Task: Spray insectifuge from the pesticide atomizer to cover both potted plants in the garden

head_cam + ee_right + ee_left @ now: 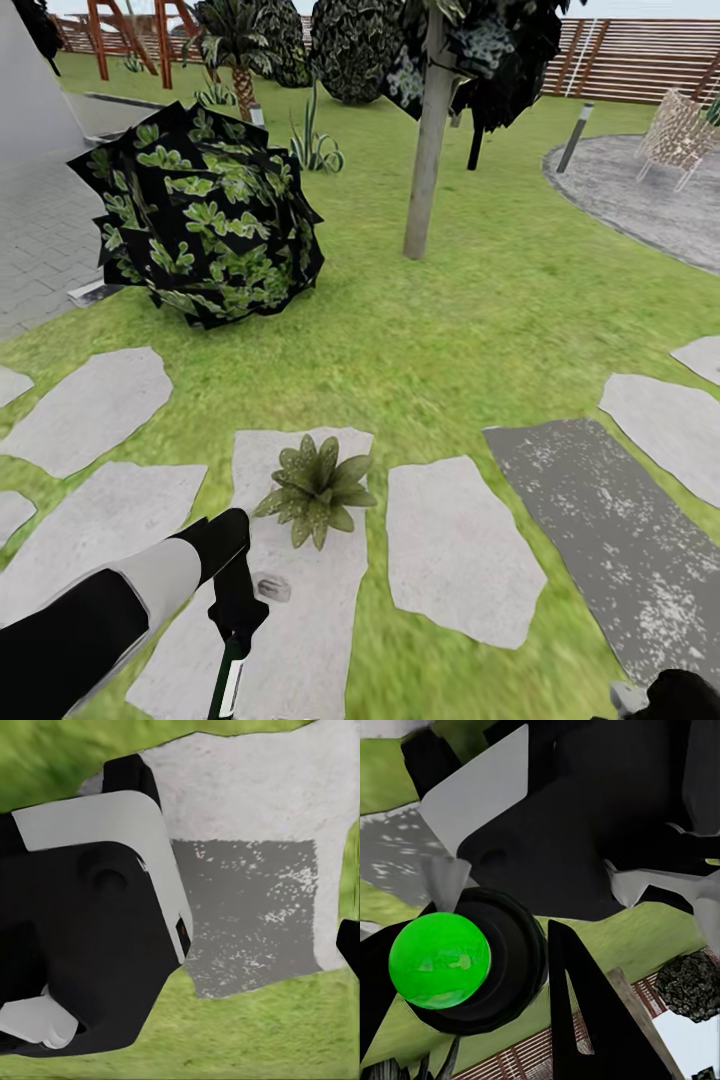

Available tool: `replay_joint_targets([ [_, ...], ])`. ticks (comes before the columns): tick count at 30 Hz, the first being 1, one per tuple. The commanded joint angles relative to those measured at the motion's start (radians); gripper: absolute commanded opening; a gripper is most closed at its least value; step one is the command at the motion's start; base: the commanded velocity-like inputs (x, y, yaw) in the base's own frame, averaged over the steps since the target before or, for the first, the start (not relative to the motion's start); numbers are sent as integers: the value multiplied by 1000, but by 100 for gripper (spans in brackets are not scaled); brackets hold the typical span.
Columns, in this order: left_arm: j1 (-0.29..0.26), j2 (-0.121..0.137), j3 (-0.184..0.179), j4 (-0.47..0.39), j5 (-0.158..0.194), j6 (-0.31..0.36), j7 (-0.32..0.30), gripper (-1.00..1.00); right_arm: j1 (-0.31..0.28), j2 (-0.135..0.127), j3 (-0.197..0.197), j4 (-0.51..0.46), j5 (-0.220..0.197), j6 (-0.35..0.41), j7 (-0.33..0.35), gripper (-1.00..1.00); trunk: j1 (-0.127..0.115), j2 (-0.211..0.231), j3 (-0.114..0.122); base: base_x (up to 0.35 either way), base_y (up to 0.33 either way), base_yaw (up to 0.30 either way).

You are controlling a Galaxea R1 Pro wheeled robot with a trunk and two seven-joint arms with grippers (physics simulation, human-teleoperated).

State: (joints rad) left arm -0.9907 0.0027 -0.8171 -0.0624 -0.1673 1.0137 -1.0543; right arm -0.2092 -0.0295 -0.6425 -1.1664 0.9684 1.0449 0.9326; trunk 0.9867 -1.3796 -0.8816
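Left claw (237, 610) is clamped on the atomizer (228, 685), bottle hanging below it; pickup done; one plant (318, 488) sits on a stone (300, 620) just ahead of the claw; spraying of both plants remains; right claw (680, 695) state: cannot tell.

One potted plant (318, 490) sits in the head view, a low rosette of olive leaves on a pale stepping stone (300, 600). One green spray bottle (228, 685) shows at the bottom edge, under one black gripper (238, 608). About ten stepping stones lie in the lawn (470, 340): nine pale, some cut by the picture's edge, and one dark speckled slab (610, 540). One big dark round bush (200, 215) stands close, with one bare tree trunk (428, 150) beside it. One small grey object (272, 587) lies on the stone; what it is cannot be told.
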Motion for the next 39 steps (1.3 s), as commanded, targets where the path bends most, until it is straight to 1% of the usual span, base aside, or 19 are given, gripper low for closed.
replay_joint_targets([
  [1,0,0,3,-2,-11,5,-9,-100,-1,0,23,-1,10,2,10,100,0,0,-2,0,0,215],
  [3,0,0,3,-2,-11,5,-9,-100,-1,-1,67,-2,10,2,10,100,0,0,-3,0,0,215],
  [4,0,0,3,-1,-11,5,-9,-100,-1,0,78,-2,10,2,10,100,0,0,-4,0,-31,215],
  [7,0,0,3,-1,-11,5,-9,-100,-1,0,88,-2,10,2,9,100,0,0,-7,0,-175,215],
  [12,0,0,3,-1,-11,5,-9,-100,-1,-1,90,-3,10,2,10,100,0,0,-10,0,-322,169],
  [24,-6,-1,3,-1,-11,5,-9,-100,-1,-1,89,-4,7,2,12,100,0,0,-11,0,-344,13],
  [34,-5,-1,2,0,-11,5,-9,-100,-1,-1,90,-4,7,2,11,100,0,0,-16,0,-330,199],
  [39,-5,-1,3,0,-11,5,-9,-100,-1,-1,89,-4,7,2,11,100,0,0,-17,0,-310,47],
])
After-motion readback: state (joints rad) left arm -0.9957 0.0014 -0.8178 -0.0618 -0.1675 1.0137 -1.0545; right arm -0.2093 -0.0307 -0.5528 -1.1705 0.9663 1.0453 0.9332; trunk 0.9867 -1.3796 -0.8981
